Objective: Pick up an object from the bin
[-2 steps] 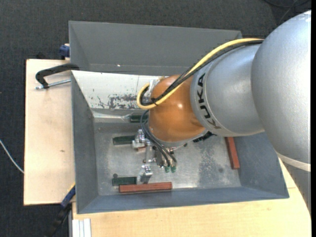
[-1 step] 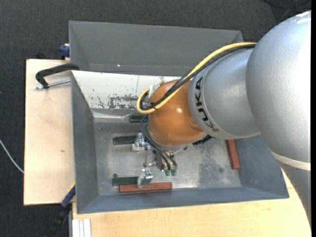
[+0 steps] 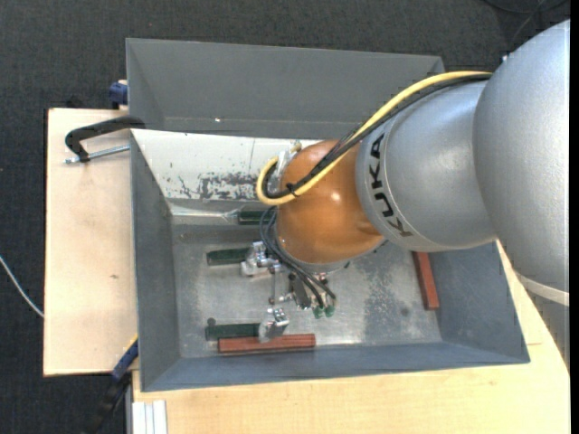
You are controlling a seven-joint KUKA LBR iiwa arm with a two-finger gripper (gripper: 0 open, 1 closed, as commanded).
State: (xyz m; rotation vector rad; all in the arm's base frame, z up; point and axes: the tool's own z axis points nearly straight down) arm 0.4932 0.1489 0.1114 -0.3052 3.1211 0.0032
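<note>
My gripper [image 3: 267,289] hangs low over the bin's floor, left of the middle, and stands open. One fingertip [image 3: 258,260] is at the right end of a dark green bar [image 3: 224,257]. The other fingertip [image 3: 274,319] is just above a reddish-brown bar [image 3: 267,343] and the right end of a dark bar [image 3: 231,330], both lying along the front wall. Only bare floor shows between the fingers. The small green bits just right of the gripper are fittings on its own hoses.
Against the right wall lies a second reddish-brown bar [image 3: 426,280]. A dark, slim thing [image 3: 246,215] sits at the foot of the back wall. The arm's orange cover and yellow cable hide the bin's middle.
</note>
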